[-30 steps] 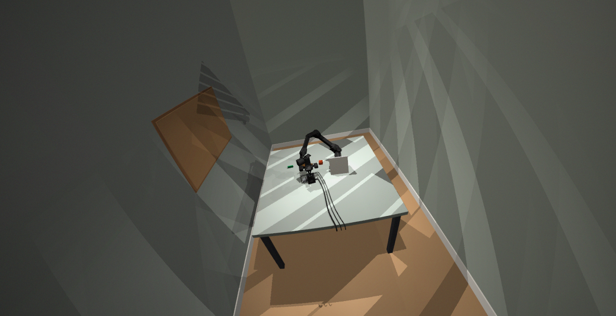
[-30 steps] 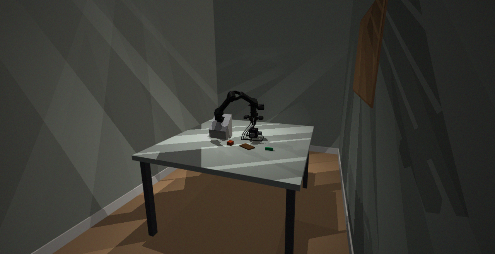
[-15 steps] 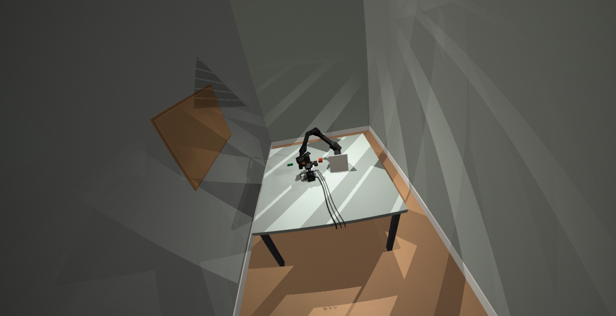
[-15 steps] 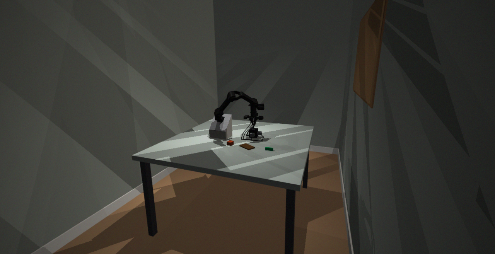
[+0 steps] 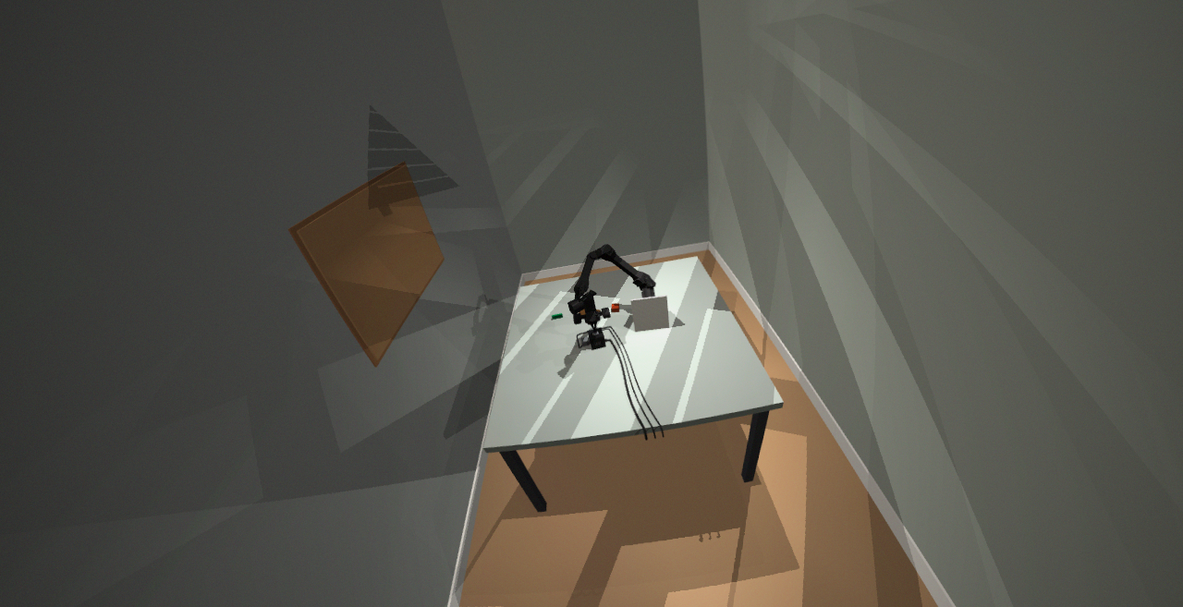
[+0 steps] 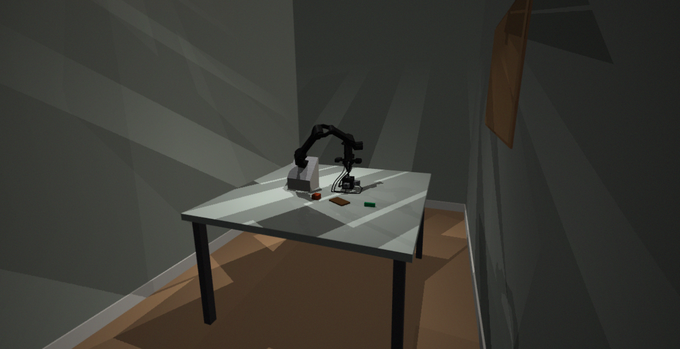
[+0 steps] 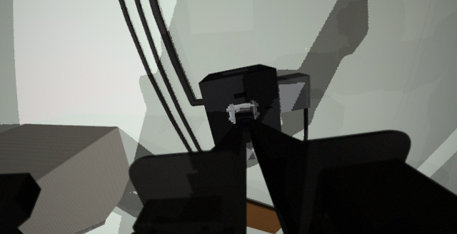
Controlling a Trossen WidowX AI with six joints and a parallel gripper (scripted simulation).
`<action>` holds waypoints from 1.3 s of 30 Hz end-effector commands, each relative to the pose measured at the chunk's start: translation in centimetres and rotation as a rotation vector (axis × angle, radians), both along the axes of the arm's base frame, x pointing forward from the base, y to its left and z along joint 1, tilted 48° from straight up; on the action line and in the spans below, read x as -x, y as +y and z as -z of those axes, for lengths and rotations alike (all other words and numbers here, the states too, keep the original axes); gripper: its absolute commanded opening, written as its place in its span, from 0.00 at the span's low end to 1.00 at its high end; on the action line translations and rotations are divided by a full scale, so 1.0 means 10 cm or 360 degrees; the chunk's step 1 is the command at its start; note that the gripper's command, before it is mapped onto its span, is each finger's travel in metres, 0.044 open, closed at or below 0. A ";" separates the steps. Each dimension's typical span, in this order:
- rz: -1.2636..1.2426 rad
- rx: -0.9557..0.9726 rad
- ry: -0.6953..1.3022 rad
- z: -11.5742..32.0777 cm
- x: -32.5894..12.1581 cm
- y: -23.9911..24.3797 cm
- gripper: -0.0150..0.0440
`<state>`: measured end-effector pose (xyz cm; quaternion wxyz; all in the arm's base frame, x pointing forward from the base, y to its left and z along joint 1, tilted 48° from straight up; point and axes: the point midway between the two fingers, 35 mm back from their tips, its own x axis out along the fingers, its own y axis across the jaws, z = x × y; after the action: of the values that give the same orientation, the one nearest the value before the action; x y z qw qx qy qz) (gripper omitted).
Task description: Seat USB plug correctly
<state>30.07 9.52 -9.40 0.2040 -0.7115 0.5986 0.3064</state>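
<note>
The black power cube stands upright on the table. The small USB plug shows as pale grey edges around a dark middle at the cube's top; how deep it sits and which way round it is cannot be told. My gripper points down over the cube, its fingertips nearly together and shut on the plug. The fingers hide the near part of the plug and of the cube's top.
Pale plugs stick out of the cube's sides, and dark cables run from it. A large grey box stands beside it. A red block, a brown slab and a green piece lie nearby.
</note>
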 end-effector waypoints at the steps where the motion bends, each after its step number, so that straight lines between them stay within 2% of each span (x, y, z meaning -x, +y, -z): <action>1: 0.0008 -0.0007 0.0000 -0.02 0.01 0.03 0.25; 31: 0.0006 -0.0007 0.0000 -0.15 0.02 0.16 0.25; 39: 0.0146 -0.0022 -0.0156 -0.14 0.02 0.15 0.25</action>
<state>29.93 11.07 -8.00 0.2327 -0.7035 0.6091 0.2827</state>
